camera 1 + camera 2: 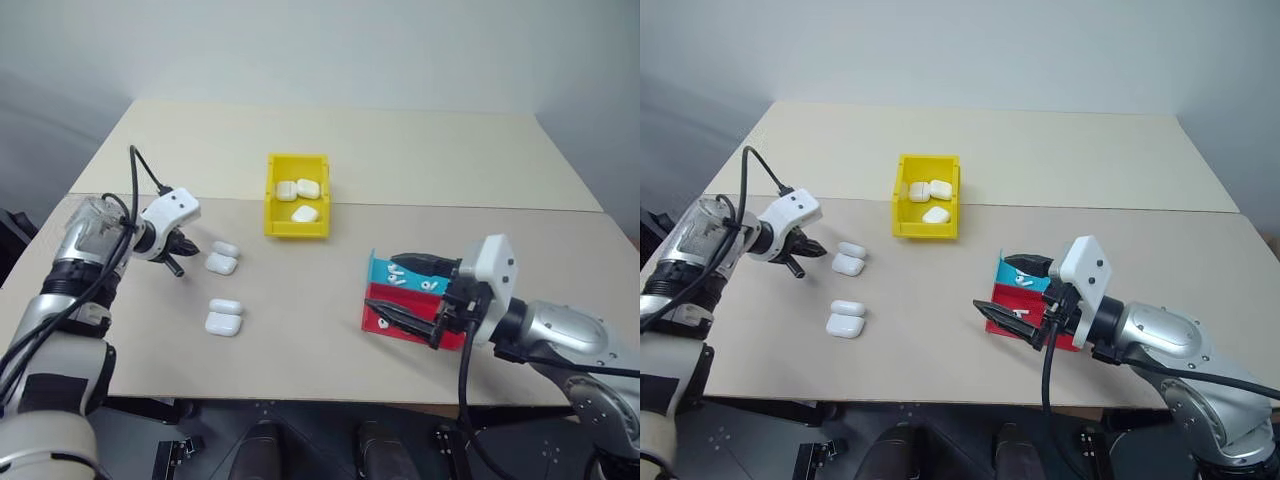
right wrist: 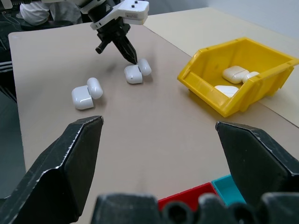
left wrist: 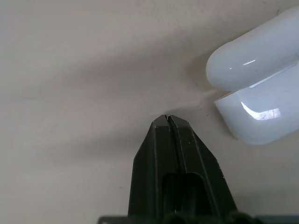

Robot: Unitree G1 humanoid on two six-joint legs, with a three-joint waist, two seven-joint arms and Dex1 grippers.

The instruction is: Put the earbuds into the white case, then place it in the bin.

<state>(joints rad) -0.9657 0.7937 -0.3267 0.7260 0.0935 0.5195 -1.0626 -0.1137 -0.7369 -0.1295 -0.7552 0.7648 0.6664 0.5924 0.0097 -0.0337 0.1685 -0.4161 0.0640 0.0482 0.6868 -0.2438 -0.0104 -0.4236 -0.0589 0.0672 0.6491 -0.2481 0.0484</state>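
The desk [image 1: 400,150] is a broad, pale, matte sheet, so smooth plastic will slide on it if pushed from one side.

The bin [image 1: 297,196] sits well beyond both tools, nearer the left one. It is stiff yellow plastic with a lowered front lip, and it already holds three shut white cases; a case should go in most easily over that low edge.

The tray [image 1: 408,297] of red and blue sections lies directly under the right tool [image 1: 410,294], whose fingers are spread wide and hold nothing. Small white earbuds [image 1: 400,275] rest in the blue section, just below the upper finger. They look light, glossy and slippery, likely to squirt out of a hard pinch. A gentle grip across the short stem seems safest.

Two open cases lie on the desk. The nearer case [image 1: 222,258] is just beside the tip of the left tool [image 1: 178,268], apart from it by a narrow gap, lid hinged back. The other case [image 1: 223,317] lies further off, towards the robot. Both look light, rigid and rounded, so they would skid or tip when an earbud is pressed in. I would brace the base by its flatter sides, not by the lid.

The left tool is pressed together and empty, its tip close over the desk.
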